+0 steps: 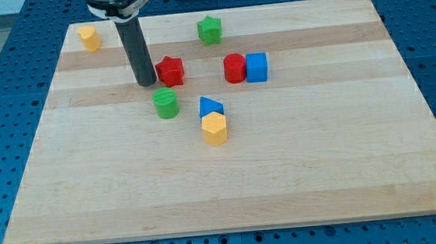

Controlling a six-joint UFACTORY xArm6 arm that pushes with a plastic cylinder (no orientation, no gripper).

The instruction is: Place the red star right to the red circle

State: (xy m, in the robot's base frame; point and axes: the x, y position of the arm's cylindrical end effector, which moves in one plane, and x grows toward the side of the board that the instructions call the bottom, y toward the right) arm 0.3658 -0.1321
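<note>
The red star [170,70] lies on the wooden board [230,175] in the upper middle. The red circle [234,68] sits to the star's right, touching a blue cube [257,67] on its own right side. My tip [147,82] rests on the board just left of the red star, touching or nearly touching it. The dark rod rises from the tip to the view's top.
A green cylinder [166,103] sits just below the star. A blue triangle [210,106] and a yellow hexagon [214,128] touch below the middle. A green star [209,30] is at the top, a yellow cylinder [89,38] at the top left.
</note>
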